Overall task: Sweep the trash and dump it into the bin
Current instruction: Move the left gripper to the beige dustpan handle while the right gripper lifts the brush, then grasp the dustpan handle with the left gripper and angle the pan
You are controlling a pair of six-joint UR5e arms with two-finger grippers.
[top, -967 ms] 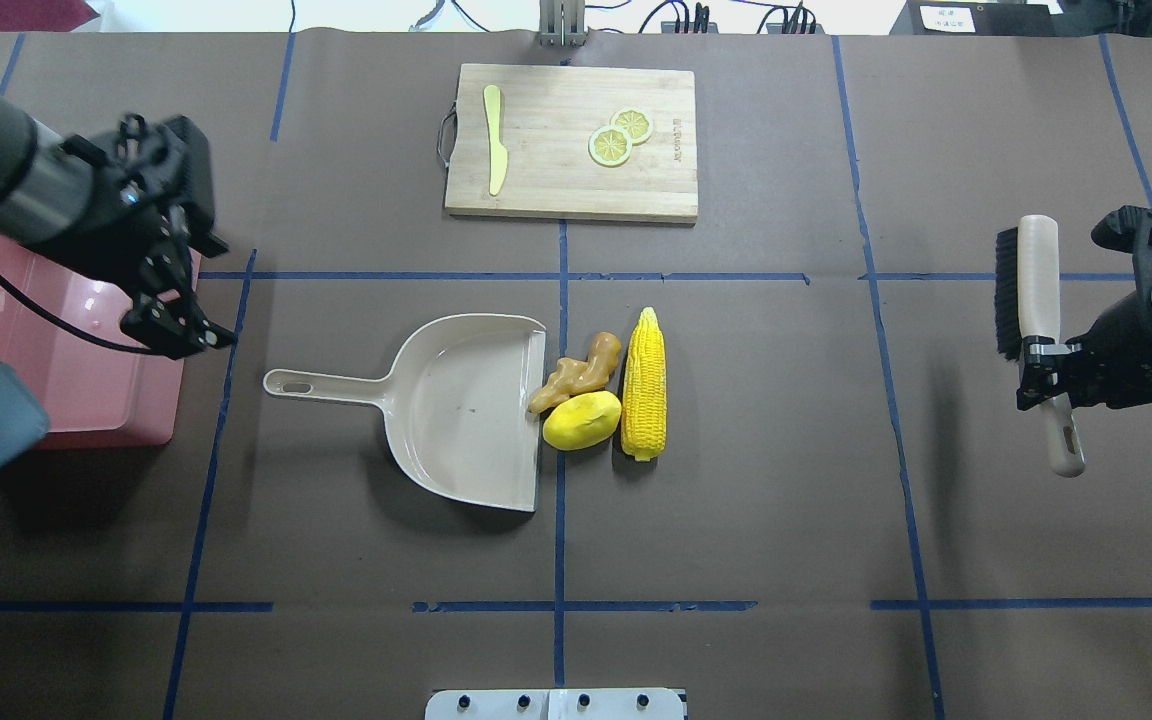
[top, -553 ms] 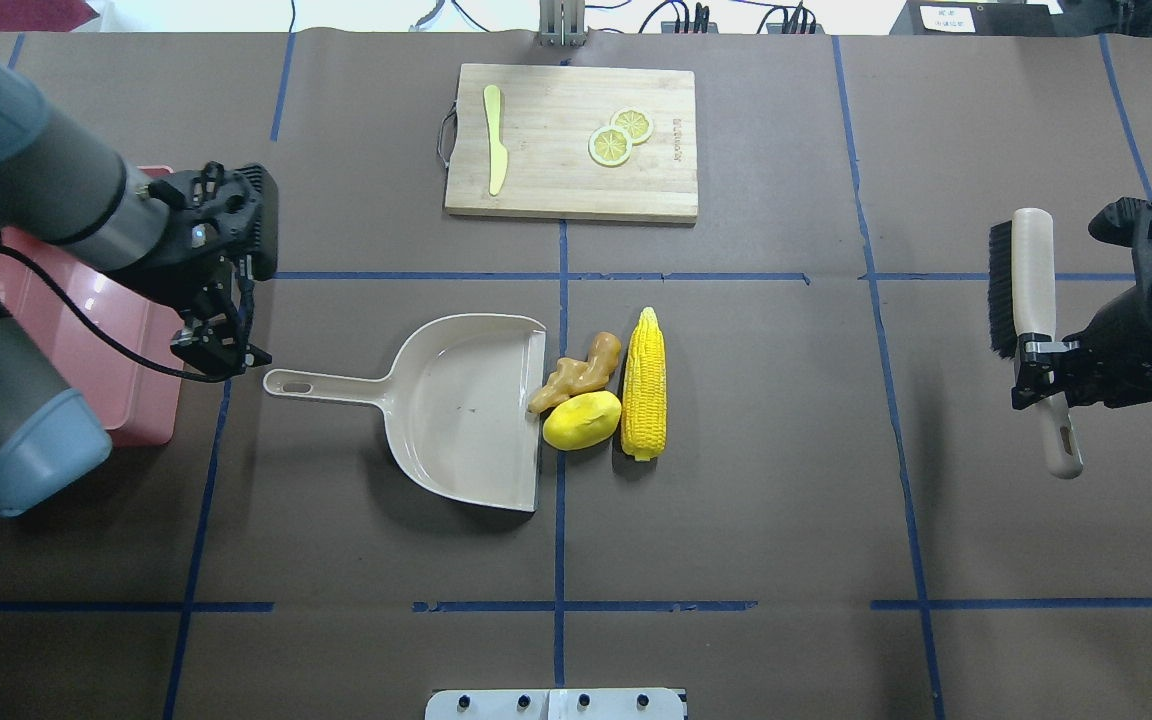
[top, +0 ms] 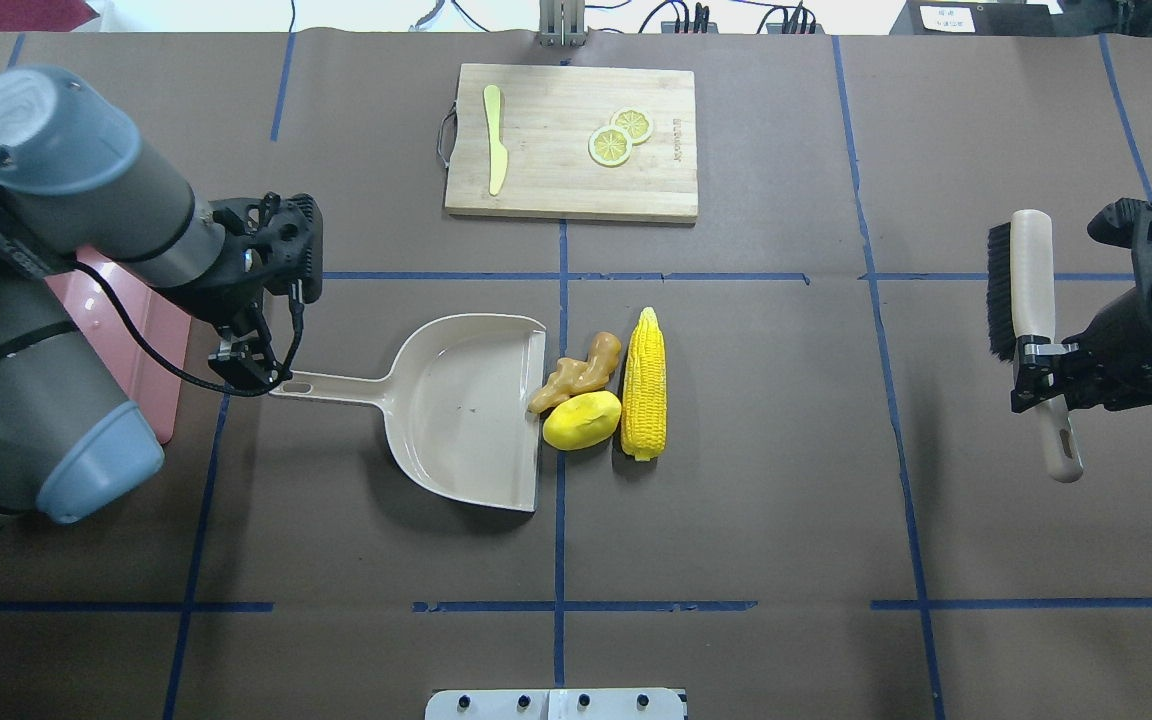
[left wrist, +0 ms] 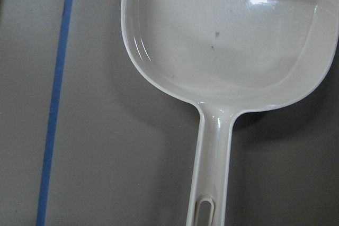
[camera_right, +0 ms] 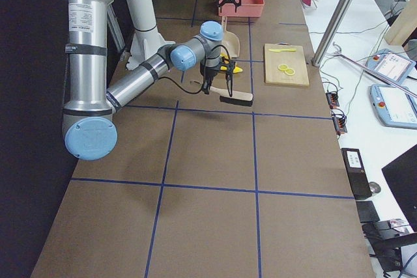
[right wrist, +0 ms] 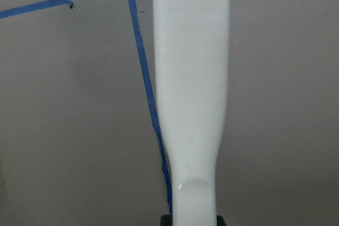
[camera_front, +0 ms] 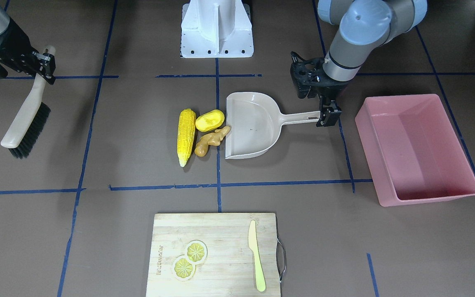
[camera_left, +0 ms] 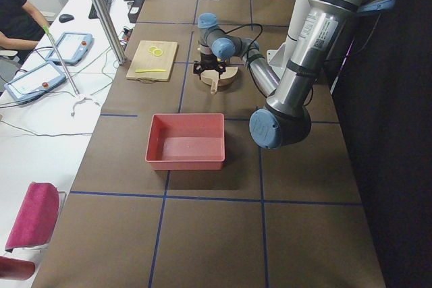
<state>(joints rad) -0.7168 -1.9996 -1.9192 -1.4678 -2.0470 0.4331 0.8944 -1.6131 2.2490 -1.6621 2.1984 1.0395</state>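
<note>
The left gripper hangs over the dustpan handle's tip (its jaws are wide open); centre it before closing. The right gripper clamps the brush in its jaws.

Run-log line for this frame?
left gripper: open, at dustpan handle end | right gripper: shut on brush | trash: beside dustpan lip, unswept | bin: empty

A wide work table under even indoor light.
Brown paper covers the table, and blue tape lines divide it into big squares. Along one long side stands a white desk with cables, and a slanted metal pole rises beside it; the opposite side is dark.
</note>
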